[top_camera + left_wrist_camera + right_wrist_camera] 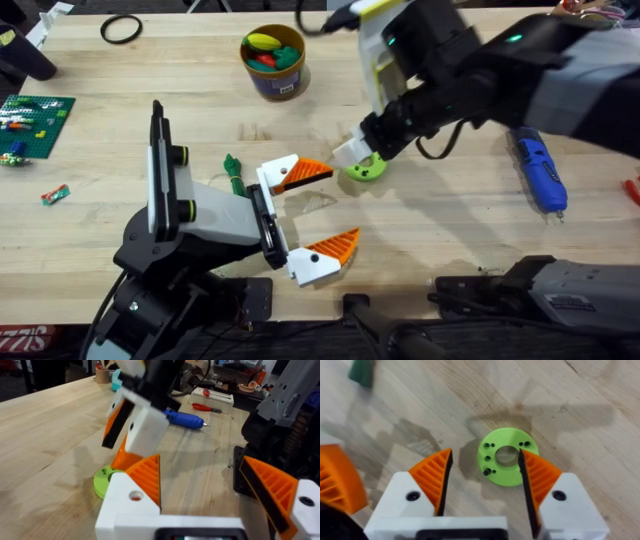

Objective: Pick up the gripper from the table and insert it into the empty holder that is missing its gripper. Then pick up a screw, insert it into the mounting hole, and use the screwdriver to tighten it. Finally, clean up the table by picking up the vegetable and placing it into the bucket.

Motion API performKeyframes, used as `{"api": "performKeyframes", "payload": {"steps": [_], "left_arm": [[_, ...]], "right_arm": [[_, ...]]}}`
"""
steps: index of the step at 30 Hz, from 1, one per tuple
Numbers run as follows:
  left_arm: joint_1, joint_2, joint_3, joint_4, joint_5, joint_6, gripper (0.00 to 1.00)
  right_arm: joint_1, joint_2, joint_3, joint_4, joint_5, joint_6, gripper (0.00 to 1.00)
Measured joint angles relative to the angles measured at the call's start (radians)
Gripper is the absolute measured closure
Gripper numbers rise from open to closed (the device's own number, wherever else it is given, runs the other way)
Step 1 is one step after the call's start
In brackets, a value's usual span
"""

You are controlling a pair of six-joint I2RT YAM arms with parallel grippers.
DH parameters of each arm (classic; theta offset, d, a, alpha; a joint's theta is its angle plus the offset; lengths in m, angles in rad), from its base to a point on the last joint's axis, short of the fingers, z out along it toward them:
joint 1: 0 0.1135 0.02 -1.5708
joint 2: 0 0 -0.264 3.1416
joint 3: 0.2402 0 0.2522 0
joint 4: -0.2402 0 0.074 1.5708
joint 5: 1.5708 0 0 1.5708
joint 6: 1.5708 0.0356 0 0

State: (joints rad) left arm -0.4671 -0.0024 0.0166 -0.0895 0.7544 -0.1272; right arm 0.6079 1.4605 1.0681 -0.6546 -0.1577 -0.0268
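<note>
A green disc [366,169] [500,466] with a centre hole and small holes lies mid-table [450,230]. My right gripper [357,155] [486,455] hangs open just over it, and one orange pad [536,472] overlaps the disc's edge. My left gripper [343,203] [200,467] is open and empty beside it, nearer the front. A green vegetable [233,172] lies left of the left gripper. The blue screwdriver [540,170] [185,419] rests at the right. The bucket [273,85] stands at the back and holds colourful toy food. I cannot make out a loose screw.
A green brick baseplate [35,115] and a small wrapped item [55,193] lie at the left. A black ring [120,28] sits at the back left. A red-handled tool [632,190] is at the right edge. A white box [212,399] stands beyond the screwdriver.
</note>
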Motion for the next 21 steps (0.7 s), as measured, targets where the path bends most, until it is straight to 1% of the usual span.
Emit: {"api": "performKeyframes", "payload": {"steps": [3, 7, 13, 20, 21], "left_arm": [[0.0, 0.003, 0.0, 0.005, 0.001, -0.001, 0.019], [0.0, 0.003, 0.0, 0.006, 0.001, -0.001, 0.019], [0.0, 0.003, 0.0, 0.006, 0.001, -0.001, 0.019], [0.0, 0.003, 0.0, 0.006, 0.0, -0.001, 0.019], [0.0, 0.003, 0.0, 0.006, 0.0, -0.001, 0.019]], "right_arm": [[0.009, 0.023, -0.005, -0.009, 0.005, 0.001, 0.221], [0.017, 0.018, -0.005, -0.015, 0.007, 0.036, 0.221], [0.028, 0.016, -0.005, -0.105, 0.009, 0.057, 0.221], [0.116, 0.033, -0.032, -0.112, 0.082, 0.013, 0.221], [0.126, 0.044, -0.033, -0.11, 0.092, 0.006, 0.25]]}}
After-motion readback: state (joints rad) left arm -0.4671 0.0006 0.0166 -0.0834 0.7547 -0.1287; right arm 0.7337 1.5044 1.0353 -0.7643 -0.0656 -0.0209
